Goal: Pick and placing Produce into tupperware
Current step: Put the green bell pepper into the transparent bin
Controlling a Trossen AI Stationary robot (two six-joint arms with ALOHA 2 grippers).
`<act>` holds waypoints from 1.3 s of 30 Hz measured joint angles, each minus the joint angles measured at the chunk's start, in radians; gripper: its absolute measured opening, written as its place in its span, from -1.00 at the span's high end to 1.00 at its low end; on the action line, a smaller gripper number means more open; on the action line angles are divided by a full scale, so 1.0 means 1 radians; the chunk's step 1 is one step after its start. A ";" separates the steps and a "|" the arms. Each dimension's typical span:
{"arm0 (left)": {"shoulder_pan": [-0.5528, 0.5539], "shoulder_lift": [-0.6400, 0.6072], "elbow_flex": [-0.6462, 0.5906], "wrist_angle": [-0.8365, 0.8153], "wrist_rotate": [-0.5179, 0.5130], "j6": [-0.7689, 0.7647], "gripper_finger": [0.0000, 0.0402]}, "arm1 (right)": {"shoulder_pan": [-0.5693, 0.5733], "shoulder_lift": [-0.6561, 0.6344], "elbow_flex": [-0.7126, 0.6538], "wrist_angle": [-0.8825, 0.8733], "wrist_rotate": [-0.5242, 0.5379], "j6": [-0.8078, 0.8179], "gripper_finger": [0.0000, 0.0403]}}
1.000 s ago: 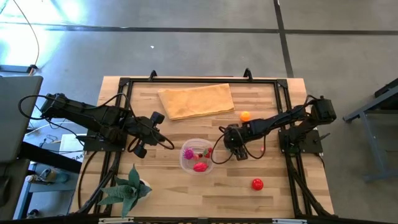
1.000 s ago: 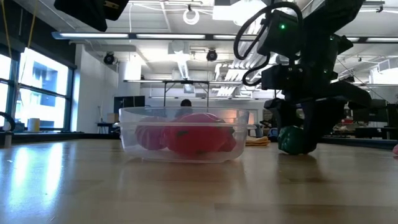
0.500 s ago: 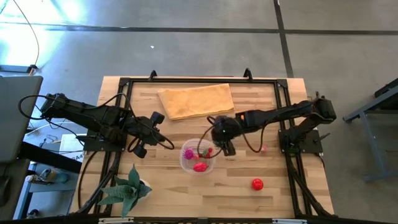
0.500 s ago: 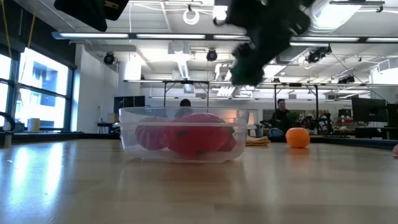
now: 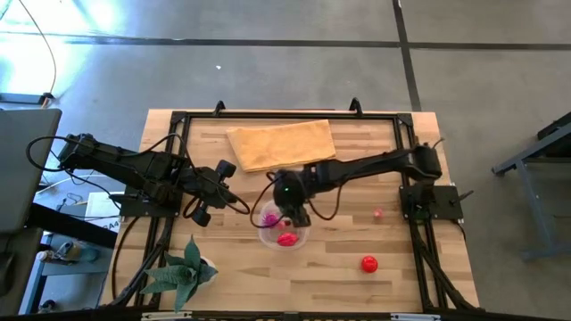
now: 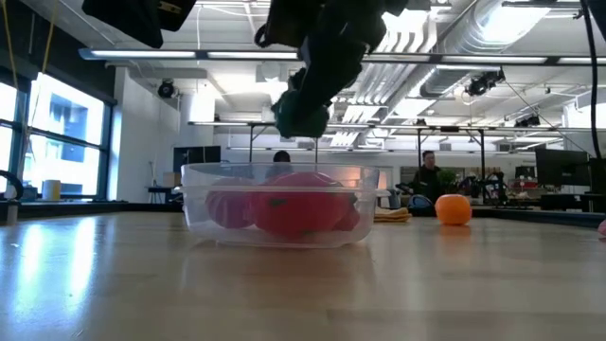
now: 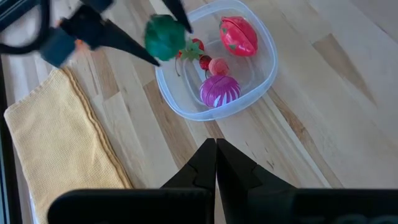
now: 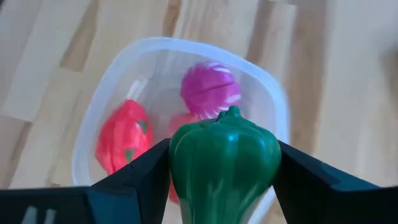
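The clear round tupperware [image 5: 284,234] stands mid-table and holds a red fruit [image 7: 238,35], a magenta one [image 7: 219,90] and small red pieces. My right gripper [image 5: 290,198] hangs over its far part, shut on a green toy pepper [image 8: 224,163], which also shows in the low view [image 6: 303,112]. A red fruit [image 5: 368,264] and a small pink piece [image 5: 377,214] lie on the table to the right. An orange fruit [image 6: 454,209] sits farther back. My left gripper [image 7: 216,152] waits shut, left of the container. My right gripper pinches the green pepper by two opposite sides [image 8: 178,158] between its two fingers [image 8: 140,173]. The fingers slant downward, coming from the table's right side. The pepper is lifted clear above the tupperware's rim [image 8: 93,118], its stem knob [image 8: 231,112] pointing away from the wrist.
A tan folded cloth [image 5: 281,144] lies at the far middle of the table. A green spiky plant [image 5: 183,272] stands at the near left corner. A black frame [image 5: 268,116] runs around the table's edges.
My right gripper has lifted the green pepper off the table to the right of the tupperware. It has carried the pepper up and toward the table's left, until it hangs over the container. The orange fruit behind it now shows in the low view.
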 joint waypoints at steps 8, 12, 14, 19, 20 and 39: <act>0.000 0.000 0.000 0.000 0.000 0.000 0.99 | -0.002 0.066 -0.058 0.032 -0.024 0.000 -0.11; 0.000 0.000 0.000 0.000 0.000 0.000 0.99 | -0.002 0.077 -0.073 0.078 -0.007 0.005 -0.11; 0.000 0.000 0.000 0.000 0.000 0.000 0.99 | -0.002 0.078 -0.073 0.097 -0.005 0.005 -0.11; 0.000 0.000 0.000 0.000 0.000 0.000 0.99 | -0.002 0.078 -0.073 0.108 -0.008 0.005 -0.11; 0.000 0.000 0.000 0.000 0.000 0.000 0.99 | -0.002 0.078 -0.073 0.112 -0.008 0.005 -0.11; 0.000 0.000 0.000 0.000 0.000 0.000 0.99 | -0.002 0.128 -0.074 0.173 -0.008 0.032 -0.11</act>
